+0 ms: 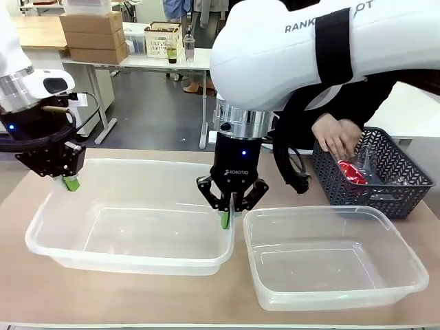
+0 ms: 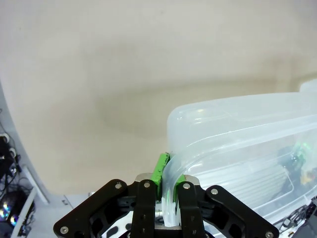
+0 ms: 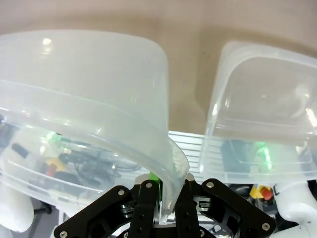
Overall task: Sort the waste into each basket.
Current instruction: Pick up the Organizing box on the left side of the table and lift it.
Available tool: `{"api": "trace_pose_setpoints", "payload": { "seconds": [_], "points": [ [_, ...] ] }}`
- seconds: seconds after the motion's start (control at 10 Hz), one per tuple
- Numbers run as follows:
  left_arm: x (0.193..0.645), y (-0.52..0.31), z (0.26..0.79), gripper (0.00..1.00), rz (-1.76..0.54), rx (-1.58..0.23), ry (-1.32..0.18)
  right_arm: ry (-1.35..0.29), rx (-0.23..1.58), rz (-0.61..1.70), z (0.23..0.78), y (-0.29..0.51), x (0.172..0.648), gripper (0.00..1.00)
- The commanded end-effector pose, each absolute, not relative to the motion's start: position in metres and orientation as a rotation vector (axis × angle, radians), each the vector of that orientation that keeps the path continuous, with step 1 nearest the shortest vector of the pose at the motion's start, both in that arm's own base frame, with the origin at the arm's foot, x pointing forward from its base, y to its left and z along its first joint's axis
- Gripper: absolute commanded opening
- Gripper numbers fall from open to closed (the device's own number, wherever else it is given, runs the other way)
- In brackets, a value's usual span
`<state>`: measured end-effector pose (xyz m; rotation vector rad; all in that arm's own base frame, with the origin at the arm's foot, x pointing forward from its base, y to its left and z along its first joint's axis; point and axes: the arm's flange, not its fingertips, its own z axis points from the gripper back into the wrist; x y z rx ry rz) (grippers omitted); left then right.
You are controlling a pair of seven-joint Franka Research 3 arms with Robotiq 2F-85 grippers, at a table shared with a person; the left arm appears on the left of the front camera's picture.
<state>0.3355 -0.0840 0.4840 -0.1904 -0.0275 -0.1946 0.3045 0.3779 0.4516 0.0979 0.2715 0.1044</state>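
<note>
The left gripper is pinching the far-left rim of the left tub, and the right gripper is clamping the same tub's right wall — both jaws closed tight on thin plastic. The tub is probably being positioned, so the arms should be moving together and level, without twisting it or knocking the right tub just beside it. Both tubs are clear and empty. A crushed red can is lying in the dark grey basket — a person's hand is reaching in.
</note>
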Motion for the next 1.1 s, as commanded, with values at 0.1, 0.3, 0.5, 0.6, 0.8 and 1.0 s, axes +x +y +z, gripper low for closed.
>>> {"api": "trace_pose_setpoints", "payload": {
  "seconds": [0.1,0.3,0.5,0.6,0.8,1.0],
  "points": [
    [0.366,-0.14,0.51,0.07,-0.185,-0.244,-0.043,0.264,0.098,0.138,0.481,0.336,0.325,0.05],
    [0.387,-0.179,0.515,0.07,-0.219,-0.183,-0.018,0.244,0.091,0.122,0.513,0.297,0.329,0.05],
    [0.404,-0.209,0.511,0.07,-0.219,-0.156,-0.025,0.207,0.067,0.096,0.528,0.265,0.333,0.05],
    [0.408,-0.22,0.507,0.07,-0.22,-0.159,-0.019,0.199,0.106,0.127,0.52,0.248,0.343,0.05],
    [0.412,-0.232,0.496,0.07,-0.221,-0.143,0.009,0.186,0.216,0.12,0.497,0.216,0.372,0.05],
    [0.421,-0.233,0.489,0.07,-0.207,-0.128,0.038,0.202,0.274,0.126,0.482,0.203,0.392,0.05]
  ]
}}
